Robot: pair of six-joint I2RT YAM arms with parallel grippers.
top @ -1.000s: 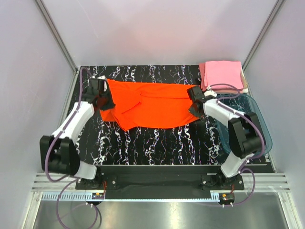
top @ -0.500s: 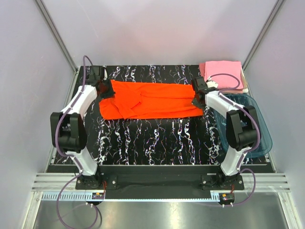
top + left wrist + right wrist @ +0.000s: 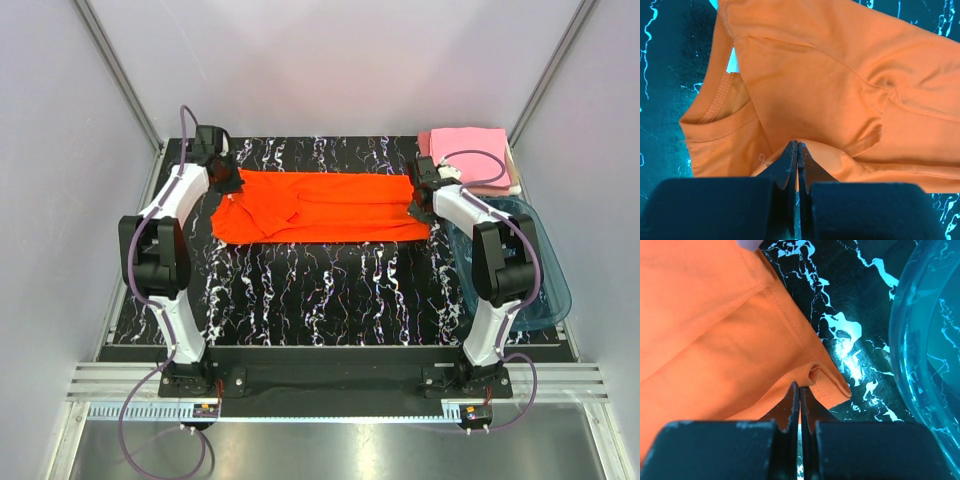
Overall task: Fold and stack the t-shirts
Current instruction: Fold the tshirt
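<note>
left gripper (image 3: 797, 148) clamped on orange-red t-shirt (image 3: 320, 205), collar end | right gripper (image 3: 800, 390) clamped on its hem corner | overhead, wrists hide both grips

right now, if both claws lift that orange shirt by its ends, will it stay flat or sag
Probably floppy: the orange shirt lies creased and folded over itself, so the middle would likely sag between the left claw and right claw. Pushed, it would likely bunch rather than slide.
</note>
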